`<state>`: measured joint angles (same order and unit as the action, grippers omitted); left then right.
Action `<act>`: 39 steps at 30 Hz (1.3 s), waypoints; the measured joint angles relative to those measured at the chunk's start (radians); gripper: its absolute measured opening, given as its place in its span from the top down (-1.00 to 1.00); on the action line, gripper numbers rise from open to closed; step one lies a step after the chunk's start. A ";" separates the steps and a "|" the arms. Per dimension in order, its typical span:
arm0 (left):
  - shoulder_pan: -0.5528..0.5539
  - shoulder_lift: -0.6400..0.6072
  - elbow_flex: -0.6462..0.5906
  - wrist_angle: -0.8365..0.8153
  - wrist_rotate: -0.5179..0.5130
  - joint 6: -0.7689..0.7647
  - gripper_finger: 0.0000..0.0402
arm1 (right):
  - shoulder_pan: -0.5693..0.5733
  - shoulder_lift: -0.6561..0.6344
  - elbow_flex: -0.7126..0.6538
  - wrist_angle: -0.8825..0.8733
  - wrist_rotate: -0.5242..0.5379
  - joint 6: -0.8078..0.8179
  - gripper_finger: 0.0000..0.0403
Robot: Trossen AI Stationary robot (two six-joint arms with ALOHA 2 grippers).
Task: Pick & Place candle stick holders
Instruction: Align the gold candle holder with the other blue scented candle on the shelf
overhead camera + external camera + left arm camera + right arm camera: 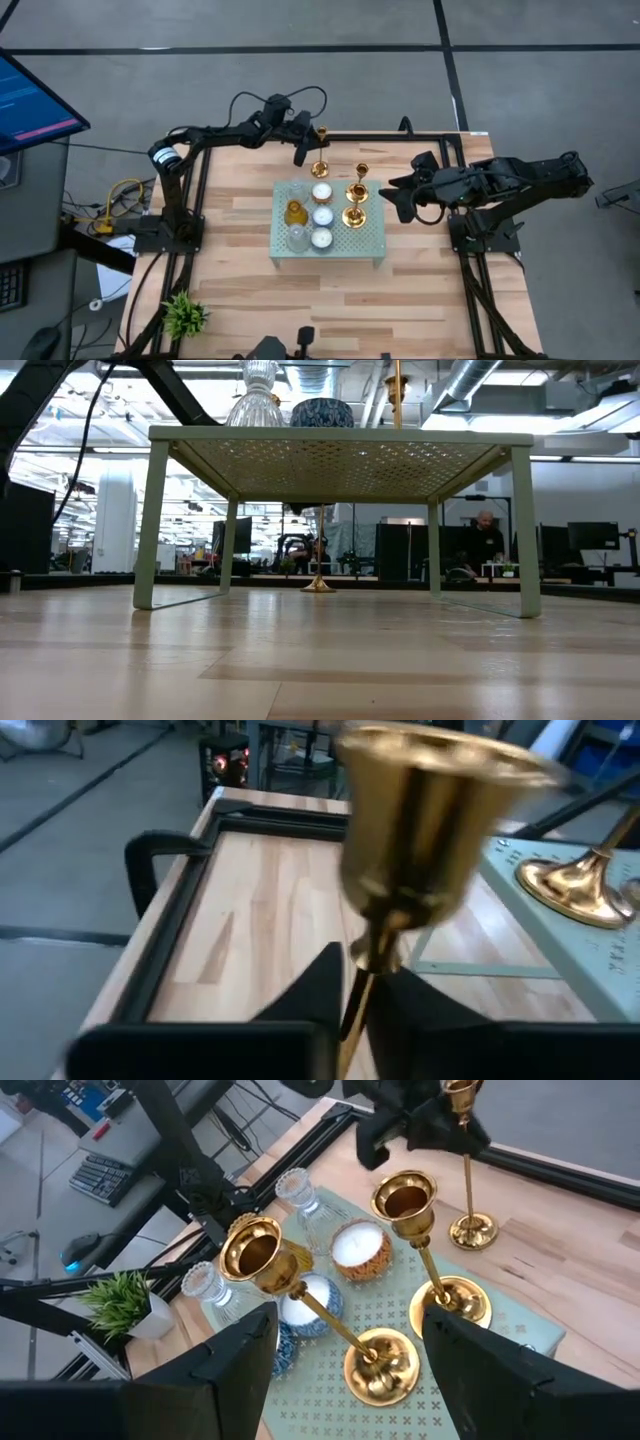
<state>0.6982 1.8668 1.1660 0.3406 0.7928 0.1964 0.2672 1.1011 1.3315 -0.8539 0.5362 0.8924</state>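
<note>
A tall gold candle stick holder (320,150) stands on the wood table beyond the far edge of a pale green perforated stand (375,240). Its round base (318,586) rests on the table. My left gripper (360,982) reaches in from the far left and is shut on its stem under the cup (430,810). Two more gold candle stick holders (360,185) (353,213) stand upright on the stand's right part. My right gripper (345,1350) hangs open above the stand's right edge, just to the right of those two (385,1365) (450,1300), touching nothing. My left gripper pinches the thin stem (352,1005) between its two fingers, just below the cup and the small knob under it. The fingers come nearly level from the table's far left and lie across the stem. The holder is upright, its base on the table.
On the stand's left part sit glass cups (295,190), one of them amber (294,212), and round white tealights (322,215). A small green plant (185,315) stands at the table's near left corner. A black frame (150,850) runs along the table's edges.
</note>
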 joint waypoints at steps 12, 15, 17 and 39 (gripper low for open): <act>-0.003 -0.109 -0.001 -0.009 -0.111 0.006 0.94 | 0.001 0.000 0.000 -0.014 0.015 0.026 -0.19; 0.016 -0.190 -0.001 -0.011 -0.134 0.006 0.94 | 0.001 0.000 0.000 -0.024 0.020 0.025 -0.19; 0.018 -0.252 -0.001 -0.013 -0.154 0.004 0.94 | 0.001 0.000 0.000 -0.041 0.023 0.025 -0.19; -0.313 -0.881 0.000 -0.049 -0.280 -0.202 0.94 | 0.001 -0.001 0.000 -0.649 0.231 0.413 -0.19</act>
<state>0.3855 0.9859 1.1660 0.2918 0.5126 -0.0056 0.2680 1.1004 1.3319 -1.5028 0.7673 1.3052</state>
